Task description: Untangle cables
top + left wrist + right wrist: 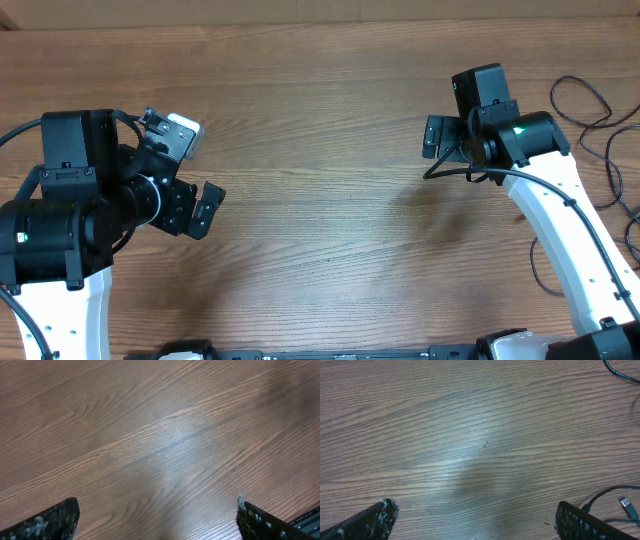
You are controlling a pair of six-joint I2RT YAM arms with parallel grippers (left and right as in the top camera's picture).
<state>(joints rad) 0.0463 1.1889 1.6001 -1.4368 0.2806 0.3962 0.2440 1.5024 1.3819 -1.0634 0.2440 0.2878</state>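
Cables (620, 375) lie in loose loops at the right edge of the table (320, 90), past the right arm (552, 195). Left gripper (157, 520) and right gripper (475, 520) are both wide open and hold nothing. It looks like the start; next the right gripper must reach a strand.

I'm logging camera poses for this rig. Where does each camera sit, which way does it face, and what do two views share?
Overhead: above the table, looking straight down; both arms show, left gripper and right gripper open.
Left wrist: on the left arm, facing down at wood; its fingertips fill the bottom corners.
Right wrist: on the right arm, facing down at wood; its fingertips show too.
Shared: overhead and right wrist both see the cables.
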